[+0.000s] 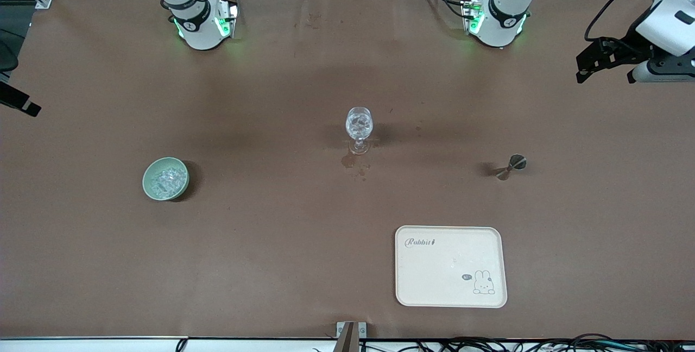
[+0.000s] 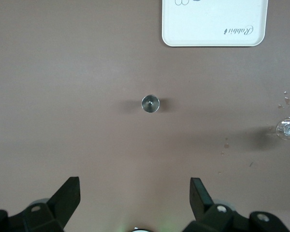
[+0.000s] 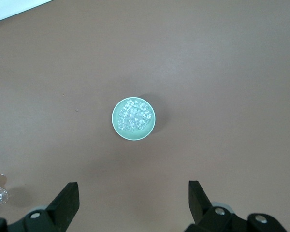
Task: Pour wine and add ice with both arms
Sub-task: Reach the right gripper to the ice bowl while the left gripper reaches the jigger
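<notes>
A clear stemmed glass (image 1: 359, 130) stands mid-table with glinting ice (image 1: 359, 121) in its bowl. A pale green bowl (image 1: 150, 183) holding several ice chunks (image 1: 166, 178) sits toward the right arm's end. A small metal jigger (image 1: 510, 167) stands toward the left arm's end. My left gripper (image 1: 589, 65) hangs open and empty high over the table's edge at its own end; in the left wrist view (image 2: 134, 193) it is above the jigger (image 2: 150, 103). My right gripper (image 3: 133, 193) is open and empty, high above the bowl (image 3: 117, 129); only a black tip (image 1: 20, 102) of it shows in the front view.
A cream tray (image 1: 450, 287) with a rabbit print lies near the front edge, nearer to the camera than the jigger. Dark wet spots (image 1: 352, 162) mark the brown cloth just in front of the glass. The arm bases (image 1: 201, 26) (image 1: 497, 20) stand along the back edge.
</notes>
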Robot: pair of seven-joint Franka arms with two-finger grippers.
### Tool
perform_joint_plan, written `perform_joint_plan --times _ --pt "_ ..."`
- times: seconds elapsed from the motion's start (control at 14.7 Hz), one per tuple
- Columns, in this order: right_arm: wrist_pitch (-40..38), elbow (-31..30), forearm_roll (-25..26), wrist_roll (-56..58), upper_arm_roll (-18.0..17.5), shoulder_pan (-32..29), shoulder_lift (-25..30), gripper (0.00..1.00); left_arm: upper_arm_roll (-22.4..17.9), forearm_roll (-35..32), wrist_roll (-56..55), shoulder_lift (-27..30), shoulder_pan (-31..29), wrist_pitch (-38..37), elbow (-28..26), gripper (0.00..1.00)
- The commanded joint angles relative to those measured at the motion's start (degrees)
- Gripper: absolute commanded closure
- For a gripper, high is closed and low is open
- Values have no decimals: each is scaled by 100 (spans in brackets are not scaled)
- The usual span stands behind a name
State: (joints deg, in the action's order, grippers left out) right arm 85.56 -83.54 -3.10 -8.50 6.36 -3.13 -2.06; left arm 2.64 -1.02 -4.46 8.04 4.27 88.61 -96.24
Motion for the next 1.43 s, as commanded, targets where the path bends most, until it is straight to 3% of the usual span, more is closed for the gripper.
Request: perform_joint_plan --times 0.0,0.34,0.75,0.88,1.22,1.36 --pt "-13 -40 -112 59 -170 -196 39 0 0 -21 103 -110 -31 -10 176 0" --pt "-22 -48 -112 59 -170 -179 39 0 0 58 121 -417 -382 -185 589 0" --pt "-22 -259 -112 233 -161 -135 39 0 -9 120 139 -1453 -750 -529 809 0" --pt "205 -600 -112 252 -170 -135 39 0 0 190 104 -1830 -1005 -572 800 0" --pt "1505 -2058 -112 261 -179 58 39 0 0 1252 -80 -2841 -1665 -573 818 0" --pt "2346 -2734 -103 270 -336 137 39 0 0 1743 -545 -3341 -1972 -573 835 0"
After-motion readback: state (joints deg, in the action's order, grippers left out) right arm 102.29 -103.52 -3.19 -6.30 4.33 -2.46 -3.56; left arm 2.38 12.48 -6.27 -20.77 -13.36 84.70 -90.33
